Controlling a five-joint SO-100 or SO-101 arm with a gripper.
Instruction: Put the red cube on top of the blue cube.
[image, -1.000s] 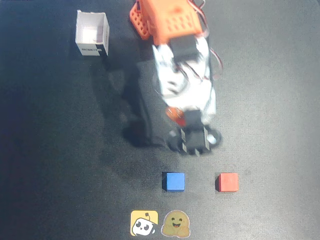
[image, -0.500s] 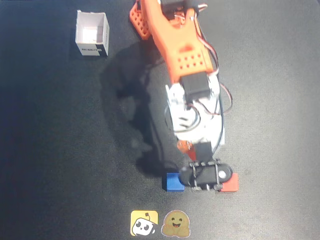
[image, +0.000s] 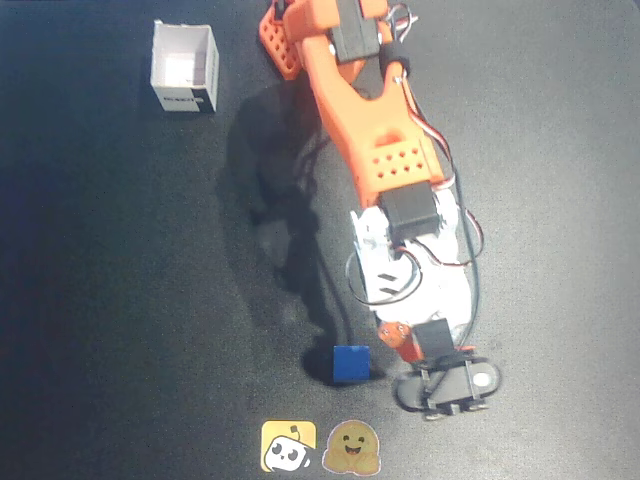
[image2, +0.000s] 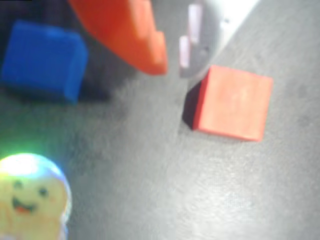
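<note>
A: What's on the dark tabletop (image: 120, 300)?
B: Overhead, the orange and white arm (image: 385, 160) reaches from the far edge toward the near one. A white box (image: 184, 68) stands far left.
A: The cubes?
B: The blue cube (image: 350, 363) sits near, just left of the arm's tip. In the wrist view the red cube (image2: 231, 102) lies on the tabletop right of the blue one, apart from it.
A: And the claw (image2: 172, 60)?
B: Shut, holding nothing, its white finger tip just beside the red cube. Two stickers (image: 322, 447) lie nearest
</note>
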